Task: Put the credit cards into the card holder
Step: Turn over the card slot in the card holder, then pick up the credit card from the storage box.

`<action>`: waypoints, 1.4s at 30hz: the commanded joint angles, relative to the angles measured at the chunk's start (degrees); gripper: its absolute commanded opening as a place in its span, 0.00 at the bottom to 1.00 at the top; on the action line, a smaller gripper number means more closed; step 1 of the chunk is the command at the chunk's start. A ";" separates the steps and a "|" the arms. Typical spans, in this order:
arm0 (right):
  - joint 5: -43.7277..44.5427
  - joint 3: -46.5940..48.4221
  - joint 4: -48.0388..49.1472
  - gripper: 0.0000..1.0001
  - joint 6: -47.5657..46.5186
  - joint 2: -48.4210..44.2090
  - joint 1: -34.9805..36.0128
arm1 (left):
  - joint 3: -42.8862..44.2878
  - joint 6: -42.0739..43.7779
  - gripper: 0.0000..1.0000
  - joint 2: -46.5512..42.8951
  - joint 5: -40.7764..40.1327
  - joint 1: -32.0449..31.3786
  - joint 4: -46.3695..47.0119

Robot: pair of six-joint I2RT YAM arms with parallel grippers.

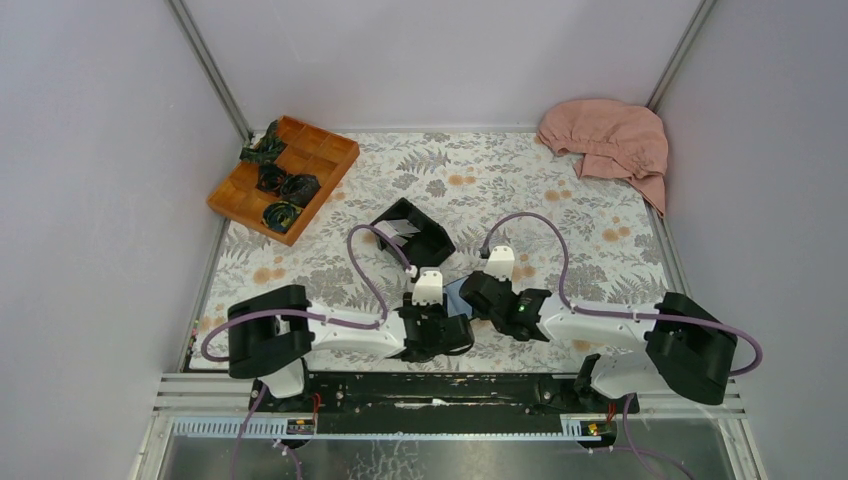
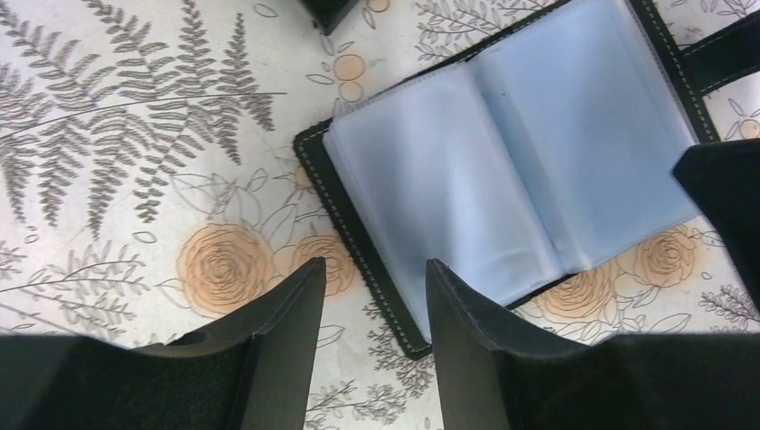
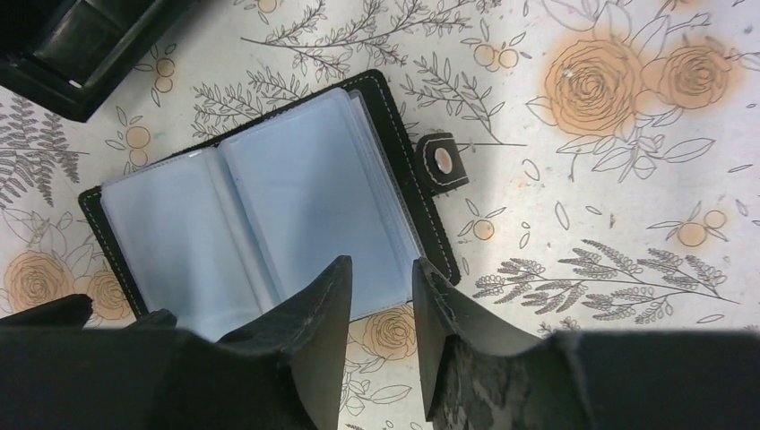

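left arm (image 1: pixel 340 335) and right arm (image 1: pixel 600 325) are reaching inward, wrists meeting low over the desk (image 1: pixel 560 200). left hand (image 2: pixel 375 269) and right hand (image 3: pixel 382 264) are pointing down, fingers spread, gripping nothing. the card holder (image 3: pixel 269 206) is lying open and flat just ahead of both hands' fingertips, its clasp tab (image 3: pixel 441 161) sticking out to the right of the right hand.

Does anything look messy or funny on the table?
A little. A pink cloth lies crumpled in the far right corner, against the wall. The wooden tray sits crooked at the far left. The card holder just lies open.
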 commanded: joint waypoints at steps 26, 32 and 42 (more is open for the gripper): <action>-16.96 42.68 2.59 0.66 -30.87 22.60 -8.84 | -6.72 -4.62 0.62 -33.56 -12.48 15.58 -9.79; -17.00 50.31 -0.98 0.69 -36.39 30.71 -9.69 | -8.73 -1.47 0.62 -36.14 -10.15 18.47 -7.18; -14.68 48.80 3.01 0.67 -45.26 36.13 -9.69 | -9.24 1.46 0.62 -36.96 -8.53 19.86 -5.26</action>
